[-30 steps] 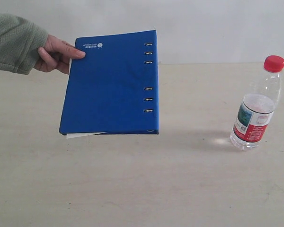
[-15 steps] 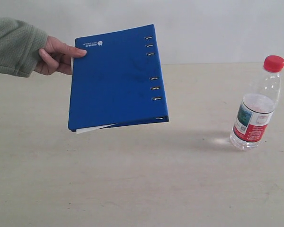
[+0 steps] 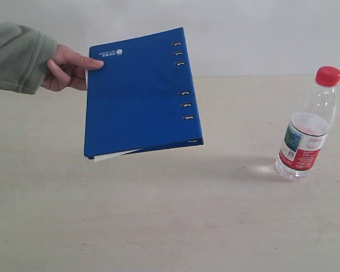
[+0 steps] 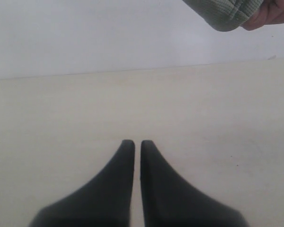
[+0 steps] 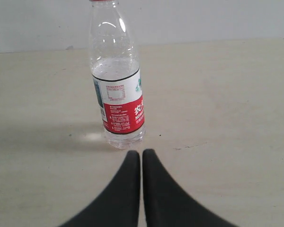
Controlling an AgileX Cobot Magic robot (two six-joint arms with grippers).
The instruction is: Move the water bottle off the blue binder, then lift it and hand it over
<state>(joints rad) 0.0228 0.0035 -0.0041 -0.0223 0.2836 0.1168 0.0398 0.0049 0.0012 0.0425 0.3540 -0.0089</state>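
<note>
Hanging closed and empty over a pale beige table, with the binder being held in the air and the bottle standing alone.

Pointing the black left hand at bare table, fingers pressed almost together, gripping nothing; aiming the black right hand, equally closed and empty, at the small clear plastic water bottle with a red, white and green label, standing upright on the table near the fingertips, not touching them. Farther back, well left of the bottle in the exterior view, hanging tilted above the table: the flat bright blue ring binder, being pinched at its logo corner by a person's hand in a grey-green sleeve.
</note>
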